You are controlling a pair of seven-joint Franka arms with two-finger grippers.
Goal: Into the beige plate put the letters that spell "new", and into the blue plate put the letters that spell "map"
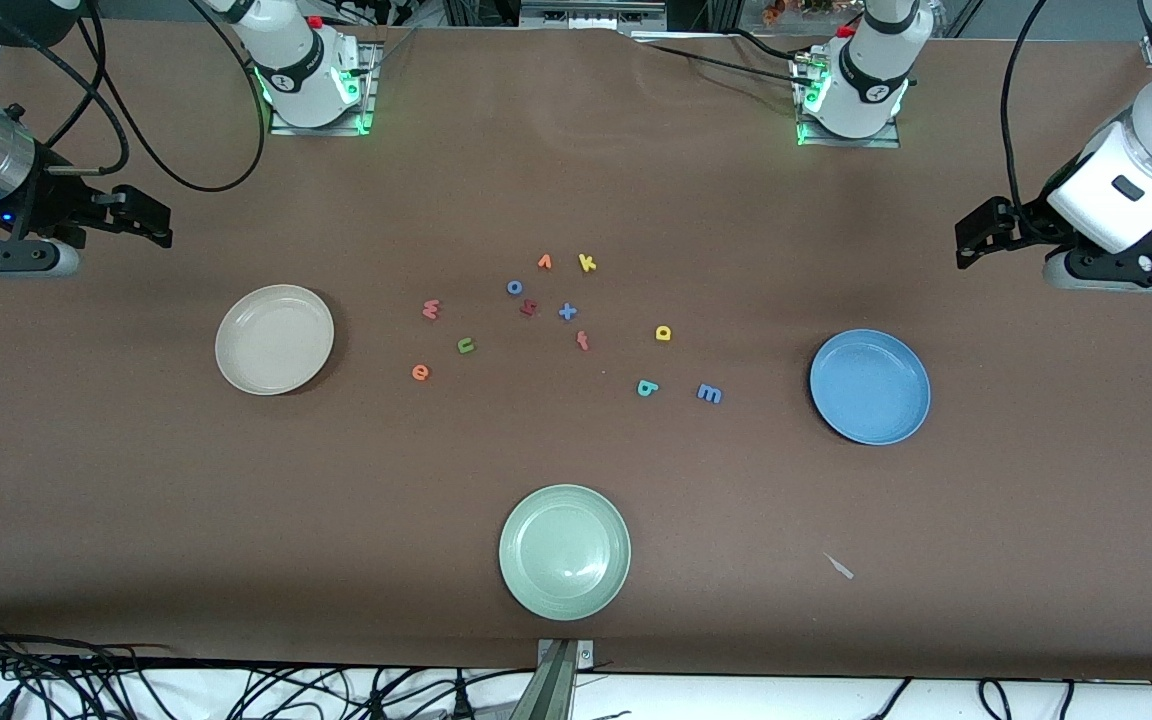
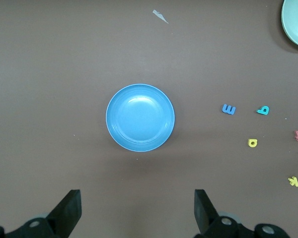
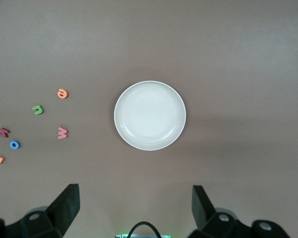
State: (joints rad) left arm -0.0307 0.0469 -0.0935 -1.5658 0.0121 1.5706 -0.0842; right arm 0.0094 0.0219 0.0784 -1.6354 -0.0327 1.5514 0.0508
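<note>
Right gripper [image 3: 134,210]: jaws wide and holding nothing, up in the air above the table at the right arm's end, camera looking straight down on the beige plate [image 3: 150,115]; I judge it is waiting.
Beige plate: bare, toward the right arm's end; the pinkish-red w [image 1: 430,309], green n [image 1: 466,346] and orange e [image 1: 420,373] lie just beside it on the table, a short carry by my reckoning.
Middle cluster: orange v [image 1: 544,262], yellow k [image 1: 587,263], blue o [image 1: 514,287], dark red letter [image 1: 528,308], blue x [image 1: 567,312] and a red letter [image 1: 583,341]; none belongs to either word.
Pale green plate [image 1: 564,551]: nearest the front camera, bare.
"map" letters: yellow a [image 1: 663,333], teal p [image 1: 646,388], dark blue m [image 1: 709,394], loose on the table near the blue plate [image 1: 870,386].
Left gripper [image 2: 137,210]: jaws wide, empty, hovering above the left arm's end over the blue plate.
Views: only the front view shows all 3 plates and both words at once; each wrist view shows 1 word and its own fingers apart.
</note>
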